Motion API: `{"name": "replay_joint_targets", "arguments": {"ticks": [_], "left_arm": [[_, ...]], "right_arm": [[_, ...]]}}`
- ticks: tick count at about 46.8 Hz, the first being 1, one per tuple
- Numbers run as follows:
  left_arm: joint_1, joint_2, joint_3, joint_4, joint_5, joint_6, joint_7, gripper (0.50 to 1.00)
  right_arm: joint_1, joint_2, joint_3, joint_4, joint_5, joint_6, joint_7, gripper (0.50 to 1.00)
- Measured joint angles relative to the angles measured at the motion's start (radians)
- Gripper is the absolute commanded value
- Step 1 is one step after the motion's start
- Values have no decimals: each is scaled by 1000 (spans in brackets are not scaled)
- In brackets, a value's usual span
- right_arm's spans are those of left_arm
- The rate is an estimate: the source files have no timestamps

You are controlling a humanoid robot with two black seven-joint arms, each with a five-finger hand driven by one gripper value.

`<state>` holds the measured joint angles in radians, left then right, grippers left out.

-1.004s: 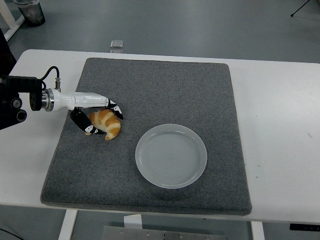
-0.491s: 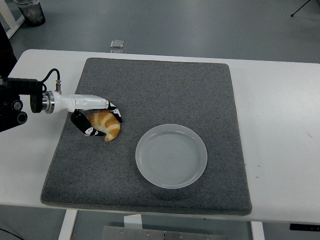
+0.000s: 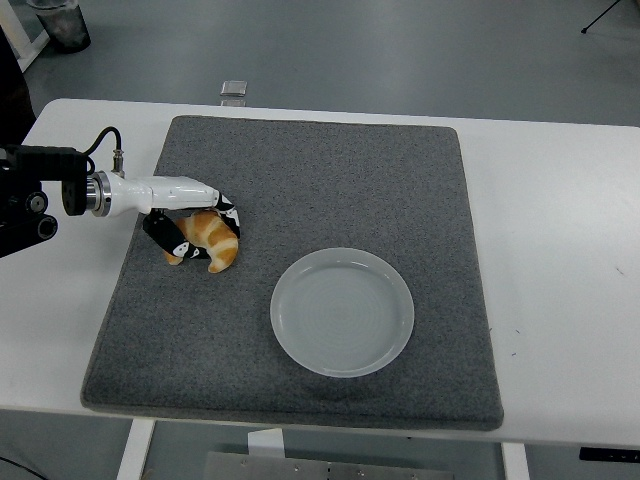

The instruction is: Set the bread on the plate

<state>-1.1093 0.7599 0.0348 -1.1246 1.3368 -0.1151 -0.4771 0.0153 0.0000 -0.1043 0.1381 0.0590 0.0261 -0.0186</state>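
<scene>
Since a second ago the left hand (image 3: 190,222) and the bread (image 3: 208,240) have shifted slightly up the frame, and the loaf has tilted, which suggests a lift is starting. Curved, golden and croissant-shaped, the bread sits at the left-centre of the frame on the grey mat (image 3: 320,170), well apart from the plate (image 3: 342,311) at lower centre. It is likely light and soft, with a flaky crust that dents easily, so a gentle hold across its thick middle suits it best. That hand is curled around the bread, fingers round the far edge and thumb across the near side; whether the loaf has fully left the mat is hard to judge from above. No right hand is visible over the tabletop (image 3: 560,250).
</scene>
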Motion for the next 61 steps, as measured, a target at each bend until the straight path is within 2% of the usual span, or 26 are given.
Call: {"name": "replay_joint_targets", "arguments": {"ticks": [7,13,26,33,38,49,54,61], "left_arm": [[-46,3,-16,-5,-31,-1,0,500],[-91,10,-66,-6,-88,-25,0,500],[-248,36,-170,-1,-166,-162,-1,500],[-310,42,-188,-12,-181,-183,-9,500],[-321,43,-222,-47,-192,-197,-16,500],[-314,30,-240,-193,-184,-208,-31,500],[-307,5,-240,-242,-174,-219,-29,500],[-275,-50,-239,-256,-120,-232,-20,500]], "right_arm": [[0,0,0,0,0,0,0,954],[0,0,0,0,0,0,0,952],[0,0,0,0,1,0,0,954],[0,0,0,0,1,0,0,952],[0,0,0,0,1,0,0,952],[0,0,0,0,1,0,0,952],[0,0,0,0,1,0,0,952],[0,0,0,0,1,0,0,952]]}}
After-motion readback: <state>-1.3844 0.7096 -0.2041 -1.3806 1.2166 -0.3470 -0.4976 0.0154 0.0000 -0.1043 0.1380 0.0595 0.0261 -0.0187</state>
